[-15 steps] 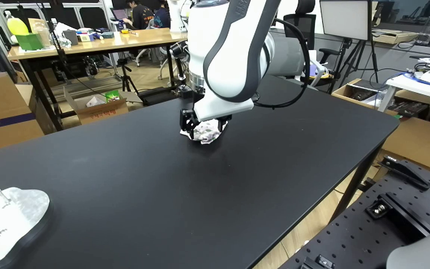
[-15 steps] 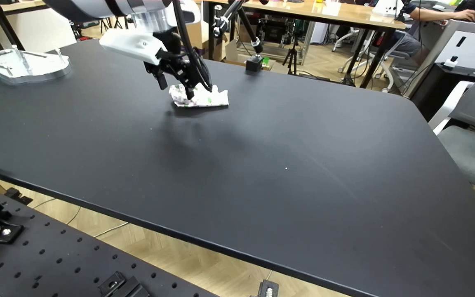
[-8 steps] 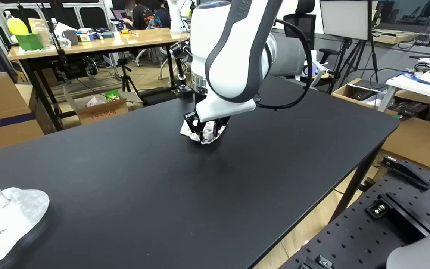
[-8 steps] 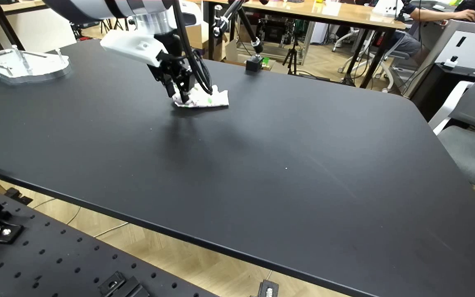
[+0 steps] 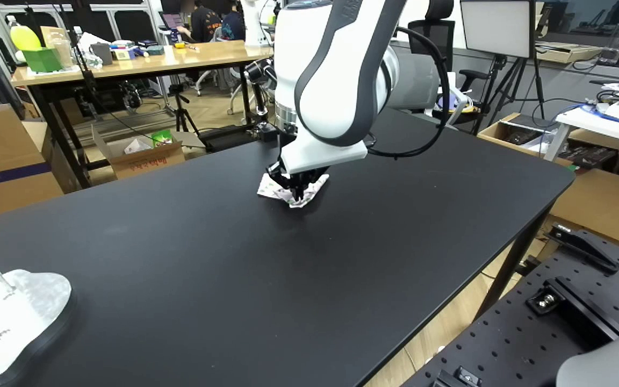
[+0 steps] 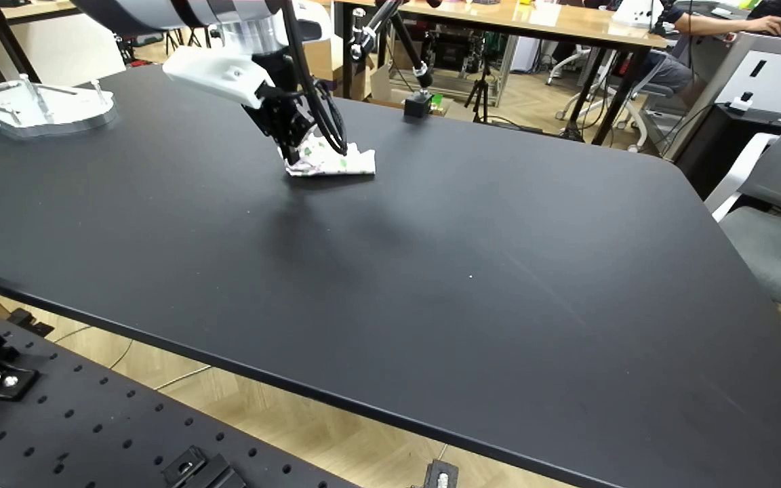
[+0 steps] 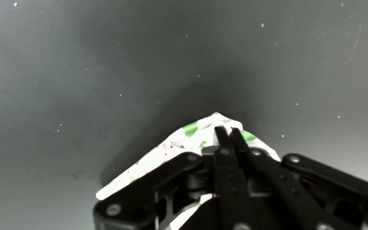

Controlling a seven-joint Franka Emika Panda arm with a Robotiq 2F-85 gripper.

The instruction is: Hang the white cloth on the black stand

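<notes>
The white cloth [image 7: 145, 163], printed with green and pink, lies crumpled on the black table in both exterior views. My gripper [image 7: 229, 130] points down into it, its two black fingers drawn almost together with a pinch of fabric between the tips. In an exterior view the cloth [image 6: 343, 163] spreads out to one side of the gripper [image 6: 290, 159]. Under the wrist, part of the fabric is hidden by the gripper. A black jointed stand [image 6: 418, 104] with a block base rises at the table's far edge, behind the cloth.
A white plate with upright metal pegs [image 5: 35, 301] sits at one end of the table [image 6: 499, 291]. A loose black cable [image 6: 316, 88] hangs alongside the wrist. Beyond the near table edge is a perforated dark platform [image 5: 503, 333].
The fingers have come together from wide apart, taking hold of the cloth, which has bunched slightly at the tips. The arm has shifted only a little.
</notes>
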